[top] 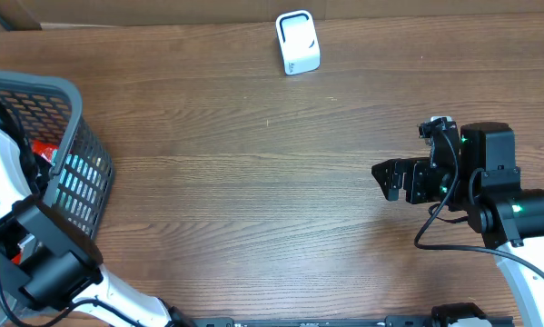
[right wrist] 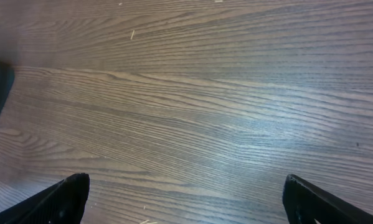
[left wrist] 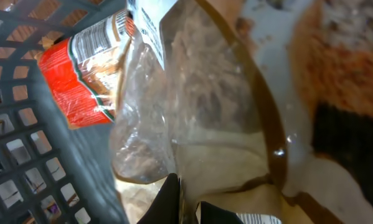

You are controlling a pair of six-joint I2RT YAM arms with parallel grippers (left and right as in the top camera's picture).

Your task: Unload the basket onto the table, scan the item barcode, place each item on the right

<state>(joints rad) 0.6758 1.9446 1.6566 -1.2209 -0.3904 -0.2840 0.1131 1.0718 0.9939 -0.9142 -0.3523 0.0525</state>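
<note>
Two grippers, one down inside the basket.
Left gripper jaws together, clear bag just ahead, red packet up-left; right gripper jaws wide apart above wood tabletop.

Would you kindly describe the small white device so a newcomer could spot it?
On the wooden table, look along the far edge, near the middle. The small white device stands there alone, boxy with rounded corners, well away from the grey mesh basket at the left.
</note>
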